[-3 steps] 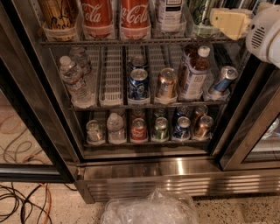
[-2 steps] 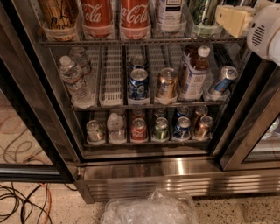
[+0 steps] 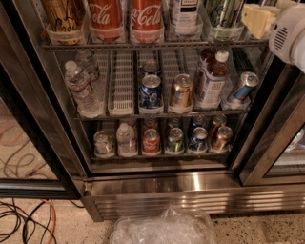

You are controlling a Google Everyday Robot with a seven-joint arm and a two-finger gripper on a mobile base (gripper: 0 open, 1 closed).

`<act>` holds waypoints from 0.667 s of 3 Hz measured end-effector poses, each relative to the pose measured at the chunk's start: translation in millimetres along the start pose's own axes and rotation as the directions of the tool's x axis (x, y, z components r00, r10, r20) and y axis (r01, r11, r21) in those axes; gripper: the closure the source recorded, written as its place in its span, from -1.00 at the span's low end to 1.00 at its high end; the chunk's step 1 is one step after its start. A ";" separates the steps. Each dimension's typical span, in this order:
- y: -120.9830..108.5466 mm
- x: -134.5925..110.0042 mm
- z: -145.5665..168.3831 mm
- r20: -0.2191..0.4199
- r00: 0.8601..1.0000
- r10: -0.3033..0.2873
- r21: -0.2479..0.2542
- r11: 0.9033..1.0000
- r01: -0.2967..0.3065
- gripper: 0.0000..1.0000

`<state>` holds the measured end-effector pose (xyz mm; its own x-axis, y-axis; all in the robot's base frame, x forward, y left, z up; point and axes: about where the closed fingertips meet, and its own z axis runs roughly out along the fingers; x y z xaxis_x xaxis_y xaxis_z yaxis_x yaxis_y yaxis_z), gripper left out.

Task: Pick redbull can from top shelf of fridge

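The fridge [image 3: 190, 190] stands open in front of me, with black door frames and a steel base panel. The top shelf [image 3: 143, 46] is a wire rack with clear plastic cups. From the left, the cups hold a tan can [image 3: 62, 14], two Coca-Cola cans [image 3: 106, 19], a white-labelled can [image 3: 185, 13] and a green-and-black can [image 3: 223, 12]. The redbull can does not show on this shelf. My gripper [image 3: 257, 20], cream-coloured on a white arm [image 3: 289, 31], is at the shelf's right end, covering what stands behind it.
The middle rack holds water bottles [image 3: 81, 86], white lane dividers, several cans, a brown bottle [image 3: 209, 81] and a slim silver-blue can [image 3: 243, 86] leaning at the right. The lower rack holds several cans. A crumpled clear plastic bag [image 3: 164, 228] and cables [image 3: 24, 219] lie on the floor.
My gripper has drifted slightly to the right at the top shelf's right end. Nothing on the shelves has moved.
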<state>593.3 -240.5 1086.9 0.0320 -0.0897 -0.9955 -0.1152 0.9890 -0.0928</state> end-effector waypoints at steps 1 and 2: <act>-2.5 3.1 4.0 -0.001 1.000 0.000 0.002 1.000 0.000 -0.08; -12.2 4.4 7.8 0.005 1.000 -0.004 0.019 1.000 0.004 -0.08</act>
<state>602.6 -252.1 1083.9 0.0372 -0.0927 -0.9950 -0.0960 0.9908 -0.0959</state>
